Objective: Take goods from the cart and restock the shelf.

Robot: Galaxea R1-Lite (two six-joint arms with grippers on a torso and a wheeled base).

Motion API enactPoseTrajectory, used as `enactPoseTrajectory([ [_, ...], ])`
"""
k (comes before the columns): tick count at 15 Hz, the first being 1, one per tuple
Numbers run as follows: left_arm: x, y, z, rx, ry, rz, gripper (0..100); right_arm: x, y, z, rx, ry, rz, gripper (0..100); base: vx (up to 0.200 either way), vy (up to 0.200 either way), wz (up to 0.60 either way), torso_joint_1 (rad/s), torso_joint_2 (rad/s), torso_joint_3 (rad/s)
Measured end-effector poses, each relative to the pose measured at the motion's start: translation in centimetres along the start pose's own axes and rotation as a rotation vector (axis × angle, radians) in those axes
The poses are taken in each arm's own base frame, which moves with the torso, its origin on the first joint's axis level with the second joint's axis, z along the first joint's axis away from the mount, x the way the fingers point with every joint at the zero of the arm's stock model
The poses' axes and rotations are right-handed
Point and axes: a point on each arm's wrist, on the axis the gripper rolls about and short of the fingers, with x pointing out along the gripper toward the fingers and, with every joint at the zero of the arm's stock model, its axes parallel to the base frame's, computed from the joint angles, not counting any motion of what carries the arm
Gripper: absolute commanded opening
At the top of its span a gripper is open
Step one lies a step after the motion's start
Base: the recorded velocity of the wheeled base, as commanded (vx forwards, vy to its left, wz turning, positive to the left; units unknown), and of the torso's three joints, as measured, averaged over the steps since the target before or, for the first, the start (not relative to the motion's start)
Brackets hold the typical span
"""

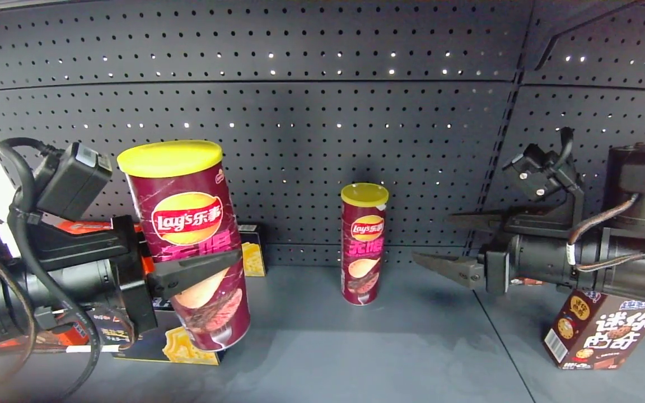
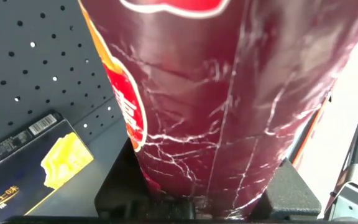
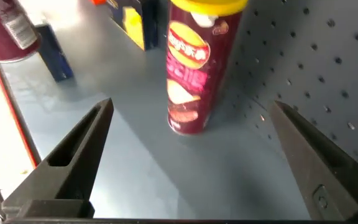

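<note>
Chip can (image 1: pixel 185 240) clamped in left tool (image 1: pixel 199 266); right tool (image 1: pixel 433 238) spread, facing second can (image 1: pixel 363 243) on shelf (image 1: pixel 356 352).

left claw (image 1: pixel 206 267): you see one finger only; the other sits hidden behind the held can (image 1: pixel 185 235). left wrist view cuts off that can's both ends. yellow-and-blue box (image 1: pixel 168 346) at the can's base is mostly covered; touching or apart, cannot tell. cookie box (image 1: pixel 599 333): top hidden behind your right arm (image 1: pixel 608 266). standing can (image 3: pixel 188 68): lid clipped by the right wrist view's edge.
</note>
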Motion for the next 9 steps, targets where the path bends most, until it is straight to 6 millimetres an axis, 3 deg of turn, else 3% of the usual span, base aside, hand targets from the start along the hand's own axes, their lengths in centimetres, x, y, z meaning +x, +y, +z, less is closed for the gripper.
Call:
enactPoseTrajectory([
  [4, -0.1, -0.1, -0.3, -0.005, 0.007, -0.001, 0, 0.9, -1.3, -0.6, -0.02, -0.082, 0.156, 100, 0.0, 0.0, 0.0, 0.0, 0.0, 0.0],
  [9, -0.1, -0.1, -0.3, -0.006, 0.008, 0.001, 0, 2.8, -2.8, -1.7, -0.064, -0.06, 0.171, 100, 0.0, 0.0, 0.0, 0.0, 0.0, 0.0],
])
